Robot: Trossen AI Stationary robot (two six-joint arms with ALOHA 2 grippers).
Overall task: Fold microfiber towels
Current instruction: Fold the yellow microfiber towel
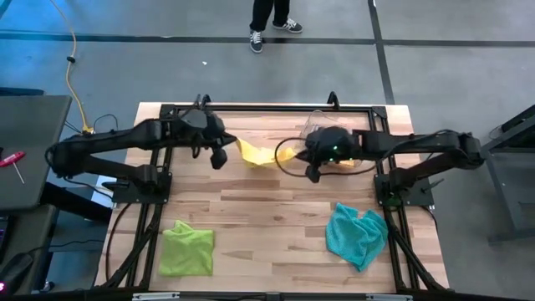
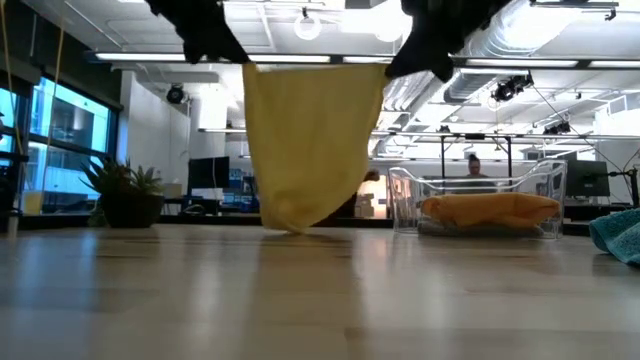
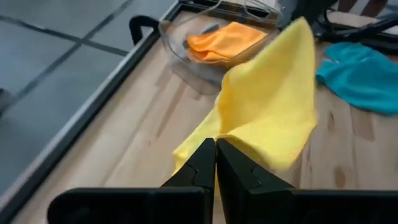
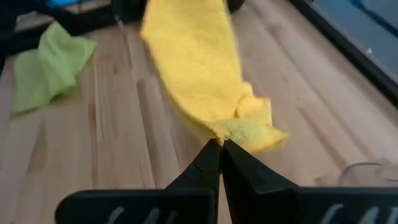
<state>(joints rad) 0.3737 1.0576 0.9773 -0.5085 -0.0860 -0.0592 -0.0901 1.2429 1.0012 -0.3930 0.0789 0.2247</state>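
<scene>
The yellow towel [image 1: 257, 153] hangs spread between my two grippers above the far middle of the table; it shows as a hanging sheet in the low view [image 2: 310, 140]. My left gripper [image 1: 221, 156] is shut on its left top corner, my right gripper [image 1: 311, 171] on its right top corner. A lime green towel [image 1: 185, 247] lies folded at the near left. A teal towel [image 1: 357, 235] lies crumpled at the near right. An orange towel [image 2: 490, 212] lies in the clear bin [image 2: 480, 205]. The grey towel is in the clear bin too. My left gripper pinches a top corner [image 3: 210, 138] of the yellow towel between its two shut fingers. The towel hangs from it toward the other gripper, its lowest part [image 2: 292, 226] at the table top. My right gripper pinches the other top corner [image 4: 233, 129] of the yellow towel between its two shut fingers; the corner is bunched at the fingertips. The towel's top edge runs level from it to the left gripper.
The clear plastic bin [image 1: 334, 142] stands at the far right, under my right arm. A small potted plant [image 2: 125, 195] stands at the far left in the low view. A person [image 1: 272, 21] stands on the floor beyond the table's far edge. Bare wood [image 1: 267, 226] lies in the near middle.
</scene>
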